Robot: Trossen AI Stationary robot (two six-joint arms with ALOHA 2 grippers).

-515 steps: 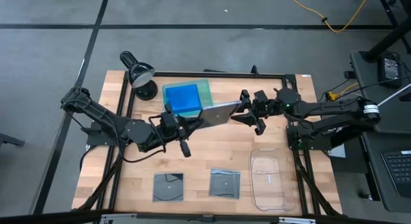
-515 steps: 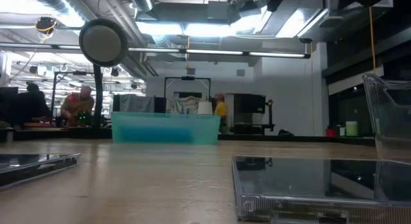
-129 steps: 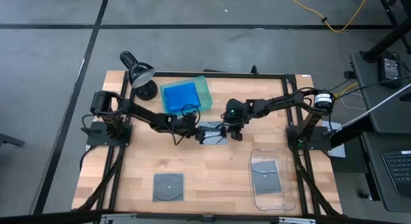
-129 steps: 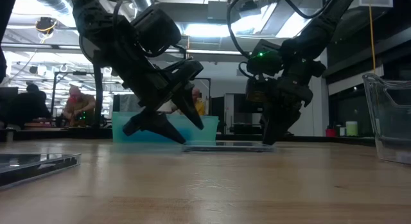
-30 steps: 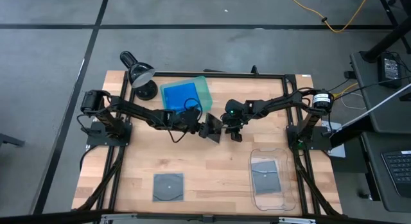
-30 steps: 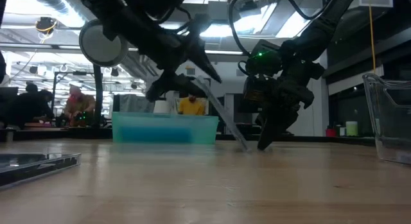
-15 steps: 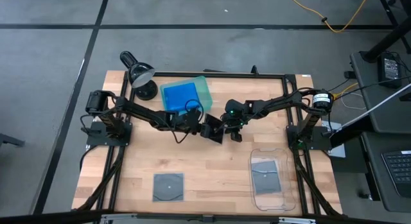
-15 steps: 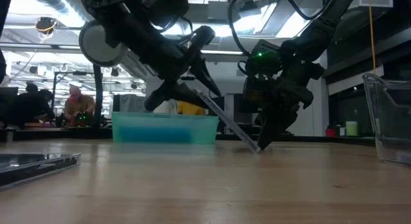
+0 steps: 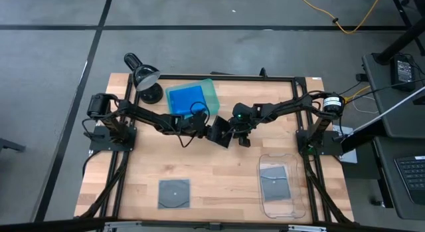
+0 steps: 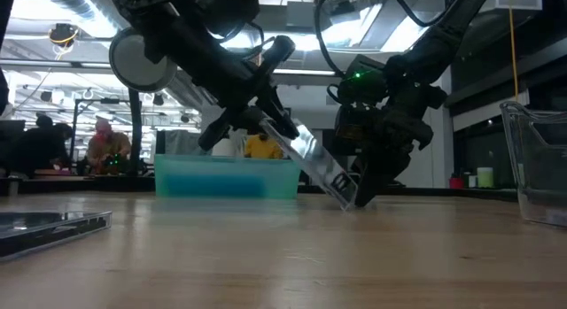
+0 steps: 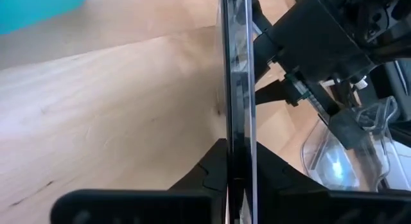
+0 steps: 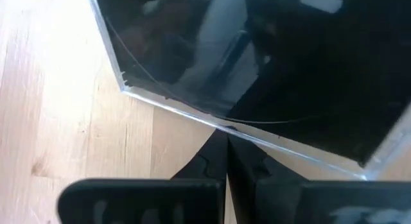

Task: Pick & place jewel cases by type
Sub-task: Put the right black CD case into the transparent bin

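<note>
Mid-worktop (image 9: 212, 169), my left gripper (image 9: 211, 131) has its jaws clamped on a grey-clear jewel case (image 10: 317, 168), held tilted, low edge near the wood. Right gripper (image 9: 240, 134) sits just beside that edge; its jaws look closed, though I can't be sure. Green tray (image 9: 210, 94) w/ blue cases (image 9: 186, 102) is behind. Another square case (image 9: 174, 193) lies up front, one (image 9: 273, 186) in the clear tray (image 9: 263, 205). Lamp (image 9: 146, 79) at the back corner.
</note>
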